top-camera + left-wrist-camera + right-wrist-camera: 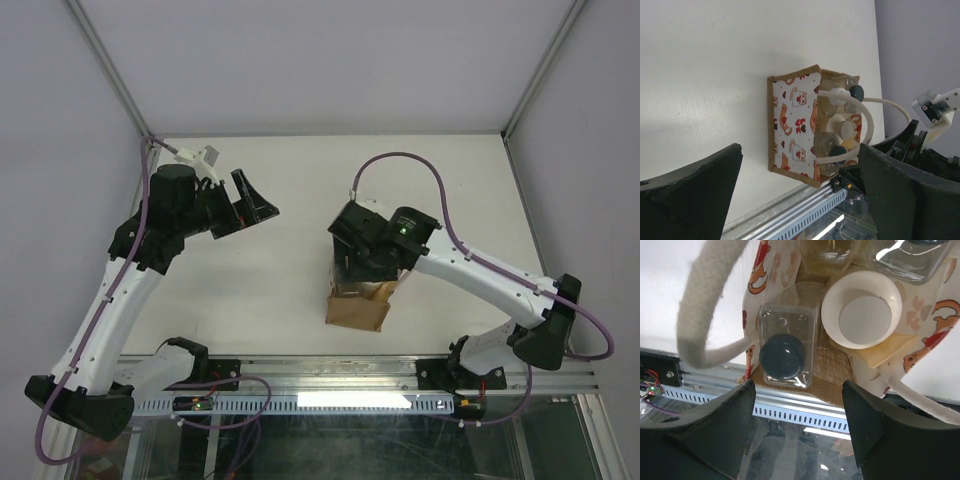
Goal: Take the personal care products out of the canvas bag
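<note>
The white table takes up most of what I can see, with the two arms reaching in from its near edge. The left arm is bent up over the left side, and the right arm stretches in low from the right. The canvas bag stands upright close to the front edge, nearer the right arm, with a cat-and-heart print showing on one panel. The right gripper hangs directly over the bag's open mouth with its fingers spread wide and gripping nothing. The left gripper is well apart from the bag on the left, turned toward it, also wide open and empty. All four bottles are still packed inside the bag: the wide cream bottle, a clear bottle with a dark cap just beside it, the amber bottle and a second clear bottle behind them. A pale looped handle arches up beside the clear bottle
</note>
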{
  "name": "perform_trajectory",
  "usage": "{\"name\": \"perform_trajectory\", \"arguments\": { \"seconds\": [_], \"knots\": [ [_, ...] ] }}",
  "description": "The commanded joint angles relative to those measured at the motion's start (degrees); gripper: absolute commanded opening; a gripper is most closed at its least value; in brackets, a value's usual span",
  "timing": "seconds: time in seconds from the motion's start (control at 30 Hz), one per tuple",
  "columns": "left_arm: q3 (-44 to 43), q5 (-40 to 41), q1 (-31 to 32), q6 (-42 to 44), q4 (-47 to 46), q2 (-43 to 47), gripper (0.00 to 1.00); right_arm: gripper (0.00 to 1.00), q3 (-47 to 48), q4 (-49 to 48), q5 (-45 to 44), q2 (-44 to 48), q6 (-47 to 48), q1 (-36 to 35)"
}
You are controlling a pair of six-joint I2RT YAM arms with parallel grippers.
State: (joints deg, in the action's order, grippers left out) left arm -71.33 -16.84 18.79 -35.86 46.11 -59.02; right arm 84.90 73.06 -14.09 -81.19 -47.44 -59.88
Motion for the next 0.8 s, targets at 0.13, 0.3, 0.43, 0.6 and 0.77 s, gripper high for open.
{"name": "perform_trajectory", "arguments": {
  "seconds": [0.13, 0.3, 0.43, 0.6, 0.77],
  "knots": [
    [3.9, 2.9, 0.5, -1.5, 0.4, 5.0, 0.99, 0.70, -0.2, -5.4, -0.6, -3.8, -1.2, -0.4],
    [5.4, 2.9, 0.5, -1.2, 1.4, 6.6, 0.99, 0.56, -0.1, -5.2, -0.2, -6.2, -1.5, -0.5],
    [5.3, 2.8, 0.5, -1.0, 1.5, 7.0, 0.99, 0.50, -0.7, -4.7, 0.6, -7.7, -2.1, -0.6],
    [4.7, 2.9, 0.5, 0.2, 2.2, 6.8, 0.99, 0.56, -1.0, -3.1, -0.3, -9.3, -3.9, -1.2],
    [4.8, 3.0, 0.5, 1.3, 2.5, 6.7, 0.99, 0.60, -1.3, -1.9, -1.0, -11.2, -5.2, -1.5]
  ]
}}
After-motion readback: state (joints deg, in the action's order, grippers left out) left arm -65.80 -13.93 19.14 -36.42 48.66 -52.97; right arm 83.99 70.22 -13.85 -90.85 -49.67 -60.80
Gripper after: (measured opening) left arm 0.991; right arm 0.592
